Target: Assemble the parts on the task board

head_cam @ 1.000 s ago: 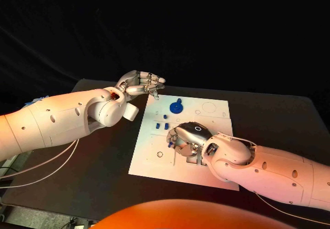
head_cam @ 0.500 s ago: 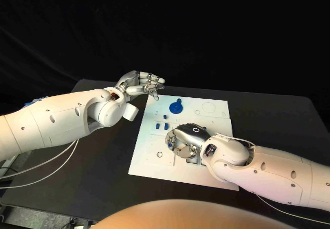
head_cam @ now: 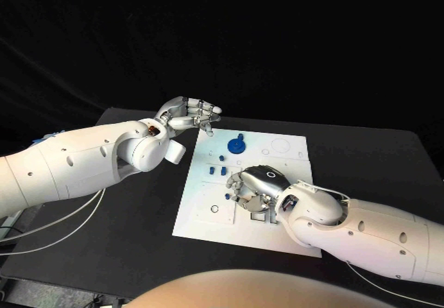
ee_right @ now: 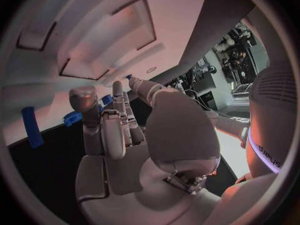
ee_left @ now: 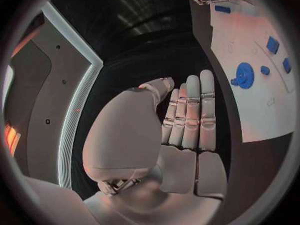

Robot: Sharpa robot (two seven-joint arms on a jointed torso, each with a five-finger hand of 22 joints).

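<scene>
The white task board (head_cam: 289, 146) lies in the middle of the black table. A blue gear (head_cam: 237, 144) stands near its far edge, with small blue parts (head_cam: 217, 171) a little nearer to me. My right hand (head_cam: 257, 186) is over the board's middle, fingers bent down above it. In the right wrist view, blue parts (ee_right: 72, 118) lie close to its fingertips (ee_right: 84, 99); whether one is pinched is unclear. My left hand (head_cam: 190, 114) hovers beyond the board's far left corner and holds nothing. Its fingers (ee_left: 190, 110) lie straight and side by side, with the gear (ee_left: 242, 76) beyond them.
Bare black table (head_cam: 120, 224) lies left of the board and behind it. My left forearm (head_cam: 83, 160) crosses the table's left side. My right forearm (head_cam: 370, 231) crosses the board's right edge.
My right hand has shifted slightly to the right over the board's middle. The left hand has stayed where it was.
</scene>
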